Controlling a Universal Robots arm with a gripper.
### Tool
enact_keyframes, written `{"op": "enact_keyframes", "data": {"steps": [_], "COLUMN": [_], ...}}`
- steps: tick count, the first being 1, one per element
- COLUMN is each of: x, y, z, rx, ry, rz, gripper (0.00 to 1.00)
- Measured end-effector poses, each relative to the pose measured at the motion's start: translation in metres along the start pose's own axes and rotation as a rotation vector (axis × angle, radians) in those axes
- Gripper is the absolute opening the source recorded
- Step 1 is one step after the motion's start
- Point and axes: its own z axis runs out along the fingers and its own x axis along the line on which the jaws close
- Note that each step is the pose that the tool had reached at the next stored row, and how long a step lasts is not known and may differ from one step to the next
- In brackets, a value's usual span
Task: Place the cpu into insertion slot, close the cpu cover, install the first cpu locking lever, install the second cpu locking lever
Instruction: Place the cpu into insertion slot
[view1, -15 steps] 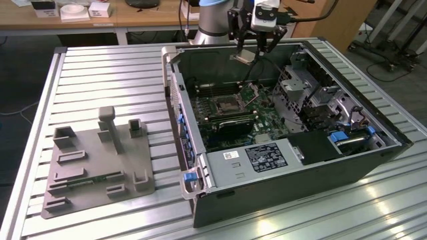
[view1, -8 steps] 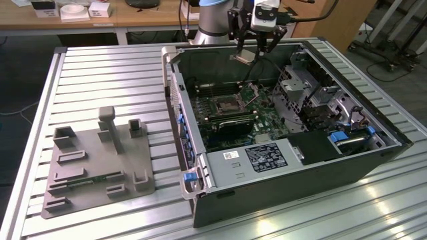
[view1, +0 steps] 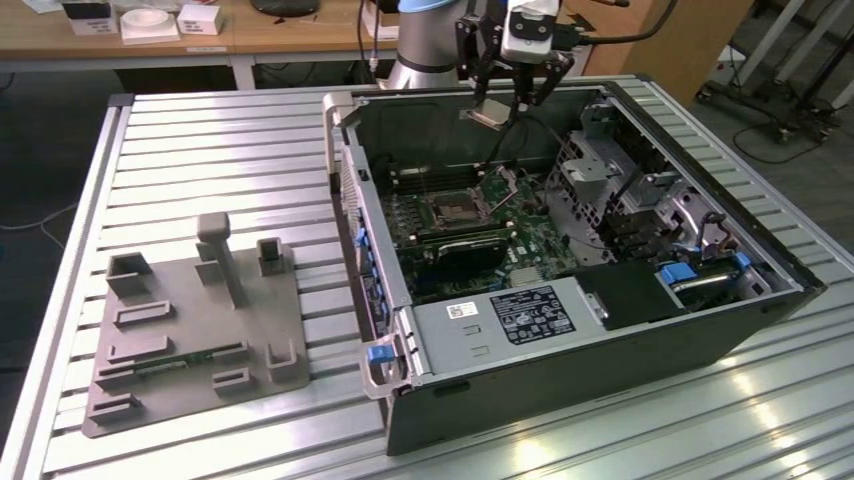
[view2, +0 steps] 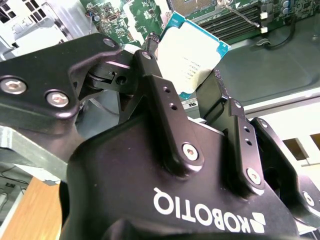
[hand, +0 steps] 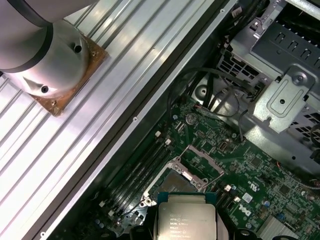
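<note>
Grey fixture (view1: 200, 320): sits on the slatted tabletop (view1: 227, 160) at the exterior view's left, well apart from the work
Computer case (view1: 561, 380): lies open on its side, green board facing up
Insertion slot (view1: 446, 210): dark centre bare, no chip seated in it
Cpu cover (view1: 513, 180): seems to be swung up and open just beside the slot, though it is hard to be sure
Gripper (view1: 510, 100): hangs above the far edge of the case, fingers clamped on the cpu (view2: 192, 55) by two opposite edges
Cpu position: in the air, above the board and apart from the slot, silvery top showing in both wrist views
Progress: chip picked up but not yet placed; cover closing and both locking levers look undone
</note>
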Motion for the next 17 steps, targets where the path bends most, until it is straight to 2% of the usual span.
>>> {"op": "enact_keyframes", "data": {"steps": [17], "x": [0.0], "y": [0.0], "z": [0.0003], "rx": [-0.0006], "ry": [-0.0026], "rz": [0.029], "gripper": [0.54]}}
